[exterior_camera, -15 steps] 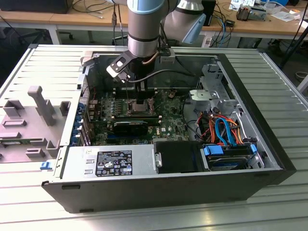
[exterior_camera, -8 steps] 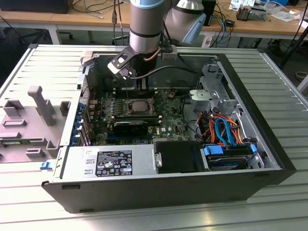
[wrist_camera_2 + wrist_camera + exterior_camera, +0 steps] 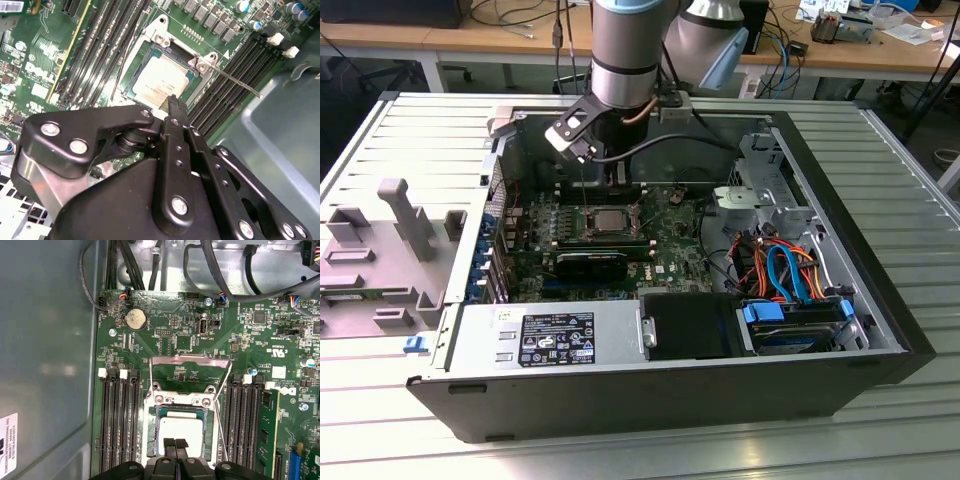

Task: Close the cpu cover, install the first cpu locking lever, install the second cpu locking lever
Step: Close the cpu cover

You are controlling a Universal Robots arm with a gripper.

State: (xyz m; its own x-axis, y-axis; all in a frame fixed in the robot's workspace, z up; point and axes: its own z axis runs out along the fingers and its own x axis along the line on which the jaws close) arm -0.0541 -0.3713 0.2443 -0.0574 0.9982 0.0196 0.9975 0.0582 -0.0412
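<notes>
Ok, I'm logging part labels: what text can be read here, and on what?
Power-supply label: print too small to read.
Grey panel sticker: cut off at the edge, unreadable.
Board markings: too small to read.
CPU top: faint marks, unreadable.

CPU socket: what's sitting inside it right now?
A silvery processor sits in the CPU socket, its top face showing. In the first wrist view the shut fingers of the gripper cover one edge of it, so that strip is hidden.
</notes>
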